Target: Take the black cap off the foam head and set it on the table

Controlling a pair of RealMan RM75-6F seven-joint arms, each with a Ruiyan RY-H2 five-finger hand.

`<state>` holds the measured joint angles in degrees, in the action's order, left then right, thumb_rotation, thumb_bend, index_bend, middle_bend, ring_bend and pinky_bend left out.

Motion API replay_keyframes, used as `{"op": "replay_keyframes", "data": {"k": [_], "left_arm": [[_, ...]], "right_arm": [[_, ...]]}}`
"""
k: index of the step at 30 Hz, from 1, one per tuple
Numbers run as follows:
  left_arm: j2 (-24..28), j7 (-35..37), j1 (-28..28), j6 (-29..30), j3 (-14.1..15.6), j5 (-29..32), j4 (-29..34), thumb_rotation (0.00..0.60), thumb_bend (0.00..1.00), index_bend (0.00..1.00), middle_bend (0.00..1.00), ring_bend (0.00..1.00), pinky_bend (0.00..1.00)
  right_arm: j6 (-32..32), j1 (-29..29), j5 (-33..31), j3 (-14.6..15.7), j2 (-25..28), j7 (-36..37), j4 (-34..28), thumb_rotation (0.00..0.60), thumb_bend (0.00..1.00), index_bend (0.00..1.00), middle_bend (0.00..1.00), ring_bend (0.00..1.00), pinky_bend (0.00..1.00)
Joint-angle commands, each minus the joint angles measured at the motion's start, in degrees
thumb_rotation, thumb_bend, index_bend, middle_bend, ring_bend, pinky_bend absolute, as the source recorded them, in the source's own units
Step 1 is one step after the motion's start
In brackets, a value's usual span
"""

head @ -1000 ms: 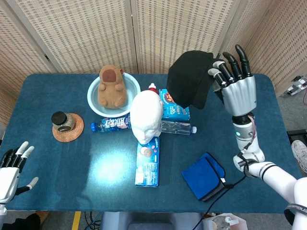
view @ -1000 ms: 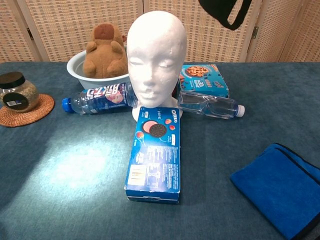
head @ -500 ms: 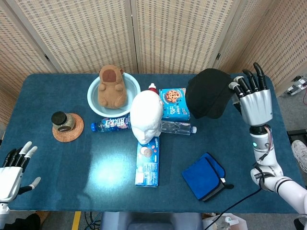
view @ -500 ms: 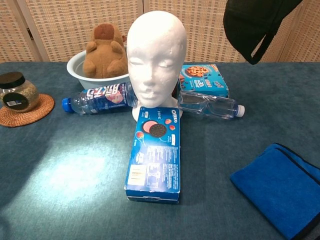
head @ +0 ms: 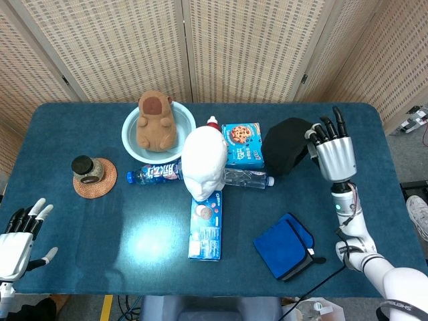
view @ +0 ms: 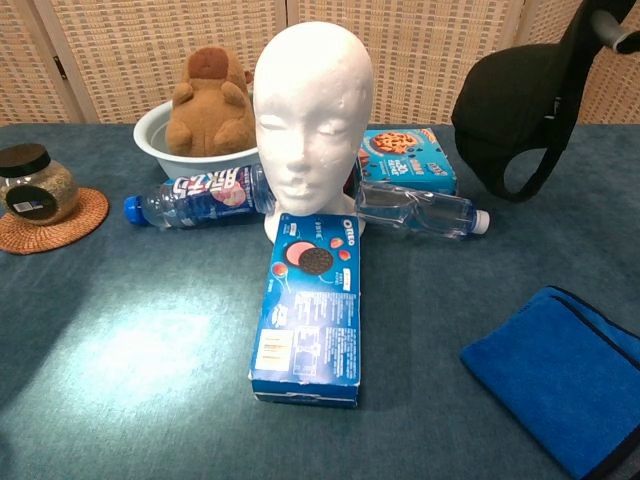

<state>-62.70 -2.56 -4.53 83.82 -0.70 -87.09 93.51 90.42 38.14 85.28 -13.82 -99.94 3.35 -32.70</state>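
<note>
The white foam head (head: 204,160) (view: 311,110) stands bare at the table's middle. The black cap (head: 286,144) (view: 515,110) hangs low over the table to the right of the cookie box, held by my right hand (head: 332,150), whose fingertips (view: 618,28) show at the chest view's top right corner. Whether the cap touches the table I cannot tell. My left hand (head: 19,235) is at the near left table edge, fingers apart, holding nothing.
A bowl with a plush capybara (head: 157,120), a jar on a woven coaster (head: 87,170), two lying bottles (view: 198,195) (view: 420,212), a cookie box (head: 242,144), an Oreo box (view: 310,305) and a blue cloth (head: 286,246) lie on the blue table (head: 80,221).
My right hand has carried the cap from high beside the head rightward and down, close to the table right of the cookie box. The left hand has barely moved.
</note>
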Motion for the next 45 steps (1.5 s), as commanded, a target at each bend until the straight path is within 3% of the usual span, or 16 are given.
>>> {"op": "replay_keyframes", "data": {"k": [1,7,17,19,23,27,29,35,45], "left_arm": [[0.0,0.0,0.0,0.0,0.0,0.1,0.0,0.600,0.20,0.02,0.00,0.00,0.00],[-0.2,0.3,-0.1,-0.2,0.2,0.1,-0.4,0.600,0.20,0.02,0.00,0.00,0.00],[-0.7,0.8,-0.3,-0.5,0.4,-0.3,-0.9,0.600,0.20,0.02,0.00,0.00,0.00],[-0.8,0.7,-0.3,-0.5,0.4,-0.3,-0.9,0.600,0.20,0.02,0.00,0.00,0.00],[-0.8,0.7,-0.4,-0.5,0.5,-0.4,-0.8,0.600,0.20,0.02,0.00,0.00,0.00],[-0.7,0.7,-0.2,-0.3,0.5,-0.3,-0.7,0.600,0.20,0.02,0.00,0.00,0.00],[-0.6,0.7,-0.1,-0.2,0.6,-0.3,-0.7,0.600,0.20,0.02,0.00,0.00,0.00],[-0.6,0.6,-0.1,-0.2,0.5,0.0,-0.6,0.600,0.20,0.02,0.00,0.00,0.00],[-0.3,0.5,-0.4,-0.4,0.3,0.0,-0.5,0.600,0.20,0.02,0.00,0.00,0.00]], "right_arm": [[-0.1,0.0,-0.2,0.6,-3.4,2.4,3.5,0.600,0.46,0.85,0.48,0.26,0.09],[0.3,-2.0,0.1,2.2,-5.9,5.0,6.3,0.600,0.46,0.85,0.48,0.26,0.09],[-2.5,-7.3,1.1,6.3,-5.6,5.6,7.5,0.600,0.46,0.85,0.47,0.26,0.09],[-4.1,-8.2,1.1,7.0,-5.1,5.0,6.5,0.600,0.40,0.81,0.44,0.25,0.09],[-6.9,-9.5,0.6,7.7,-3.6,3.0,3.2,0.600,0.17,0.64,0.37,0.19,0.07],[-10.5,-10.5,-0.8,7.6,-0.8,-0.2,-2.5,0.600,0.01,0.44,0.28,0.12,0.03],[-11.8,-11.0,-1.4,7.6,1.2,-2.4,-6.2,0.600,0.00,0.37,0.25,0.09,0.01],[-14.0,-12.8,-2.9,7.7,8.5,-8.9,-19.1,0.600,0.00,0.04,0.08,0.00,0.00],[-15.6,-16.2,-3.5,9.6,21.1,-15.2,-38.8,0.600,0.00,0.00,0.00,0.00,0.00]]}}
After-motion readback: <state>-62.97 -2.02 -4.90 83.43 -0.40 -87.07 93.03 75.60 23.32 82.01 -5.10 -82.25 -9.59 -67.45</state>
